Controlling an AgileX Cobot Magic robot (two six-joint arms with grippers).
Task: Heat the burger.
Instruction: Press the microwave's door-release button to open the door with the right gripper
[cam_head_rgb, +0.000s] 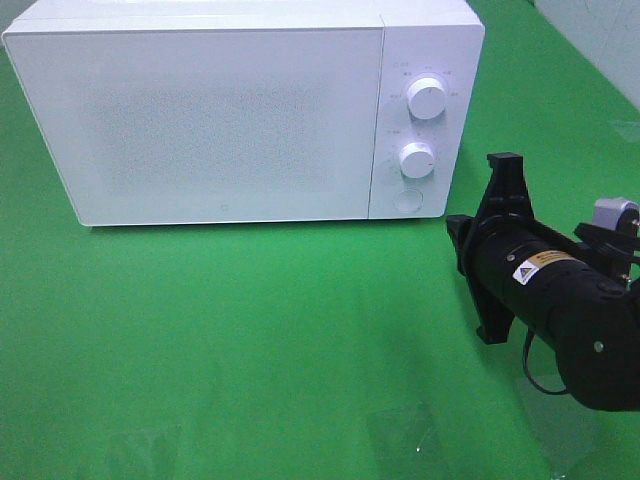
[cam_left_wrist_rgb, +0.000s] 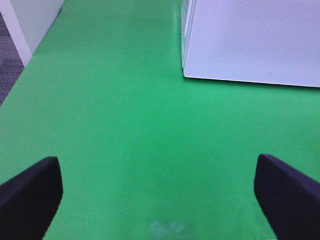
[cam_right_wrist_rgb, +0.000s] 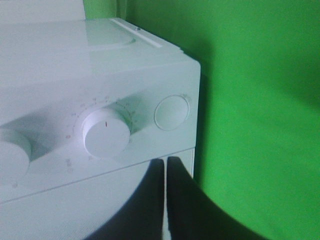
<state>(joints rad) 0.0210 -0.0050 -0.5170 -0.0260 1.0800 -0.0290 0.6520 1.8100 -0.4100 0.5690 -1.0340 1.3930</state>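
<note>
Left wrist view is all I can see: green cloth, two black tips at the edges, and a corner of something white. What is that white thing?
Observer: A white microwave, seen whole from the high camera, with its door closed.
Operator: Does it have any controls?
Observer: Yes, down its right side: an upper dial, a lower dial and a round button beneath them.
Operator: And where is the other claw?
Observer: The right claw is shut with nothing between its fingers, and it points at those controls from the microwave's right front.
</note>
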